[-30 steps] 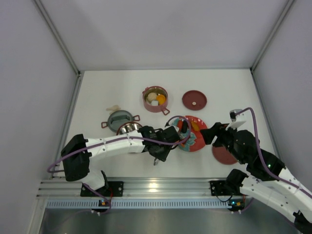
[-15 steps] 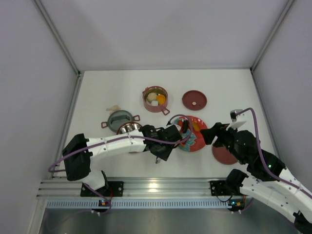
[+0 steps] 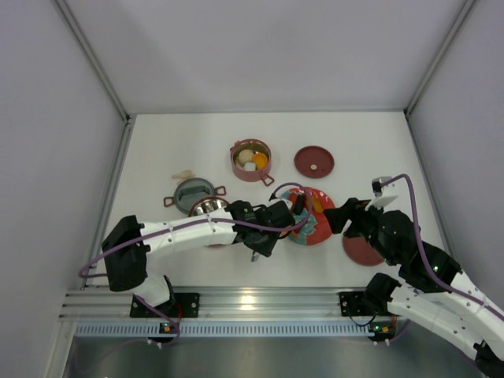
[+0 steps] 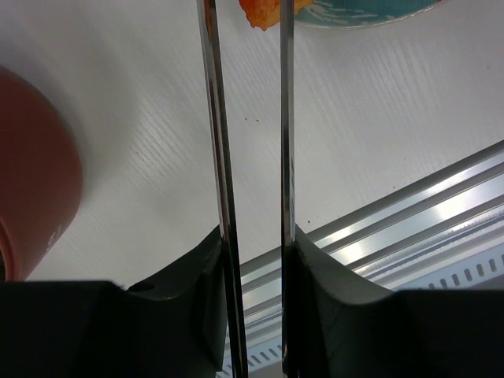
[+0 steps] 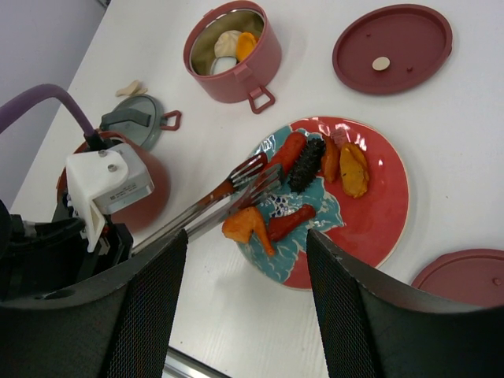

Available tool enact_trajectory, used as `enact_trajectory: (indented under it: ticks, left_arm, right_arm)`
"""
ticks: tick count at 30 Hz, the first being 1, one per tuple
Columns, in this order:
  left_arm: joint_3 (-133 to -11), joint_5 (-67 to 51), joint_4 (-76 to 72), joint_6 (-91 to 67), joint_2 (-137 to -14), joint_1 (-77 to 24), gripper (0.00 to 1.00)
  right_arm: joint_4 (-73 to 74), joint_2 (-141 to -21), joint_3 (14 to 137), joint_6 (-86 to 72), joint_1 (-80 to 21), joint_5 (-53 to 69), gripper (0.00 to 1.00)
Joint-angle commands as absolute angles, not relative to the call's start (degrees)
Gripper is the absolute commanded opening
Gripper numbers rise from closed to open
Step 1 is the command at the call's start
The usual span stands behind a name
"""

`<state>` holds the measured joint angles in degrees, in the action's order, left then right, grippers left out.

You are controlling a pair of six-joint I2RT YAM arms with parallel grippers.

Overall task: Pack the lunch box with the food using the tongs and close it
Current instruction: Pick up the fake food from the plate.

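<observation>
Tongs [image 4: 286, 157] are clamped by their two thin arms between the left fingers [image 4: 315, 303]. The arms are pressed partway together, and the joined end points back toward the near edge of the bench [image 3: 197, 142]. The right fingers [image 5: 142, 315] stand wide apart and hold nothing. They hang above the right rim of the plate [image 5: 386, 216], with one lid [image 5: 465, 276] flat on the bench just to its right.

The tong tips reach over the plate's left half, above the carrot [image 5: 246, 224] and close to one end of a sausage [image 5: 287, 150]. Whether they touch any piece cannot be told. A second sausage [image 5: 290, 222], a dark piece [image 5: 309, 164] and two orange pieces [image 5: 352, 169] also lie on the plate.

Left of the plate, the near pot [image 5: 153, 197] sits partly under the left arm, and its contents are hidden. Farther back, the far pot [image 5: 240, 79] already holds a white lump [image 5: 227, 41] and an orange ball [image 5: 246, 45]. The second lid [image 5: 394, 47] rests to its right.

Step in hand, as judged: picking the next piece off the plate. Packing looks partly done, and stacking and closing are not yet begun. The next move calls for setting the tips on either side of one piece, squeezing enough that a small rounded toy does not slip, then lifting and carrying it to a pot.
</observation>
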<state>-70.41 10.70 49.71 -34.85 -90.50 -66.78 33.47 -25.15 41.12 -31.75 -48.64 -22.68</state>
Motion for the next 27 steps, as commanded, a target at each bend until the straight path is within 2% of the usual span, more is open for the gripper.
enact_trajectory:
  ticks: [1,27]
  left_arm:
    - [-73.65,13.53,48.34,-35.42,-87.28,-66.88,0.16]
    - [-74.79,15.56,53.61,-35.77,-77.96,-66.88,0.1]
  right_arm:
    - [32.26,-25.14,41.84,-31.73,-49.57,-23.2,0.62]
    - [31.73,-27.77,42.36,-31.82,-49.57,-22.85,0.61]
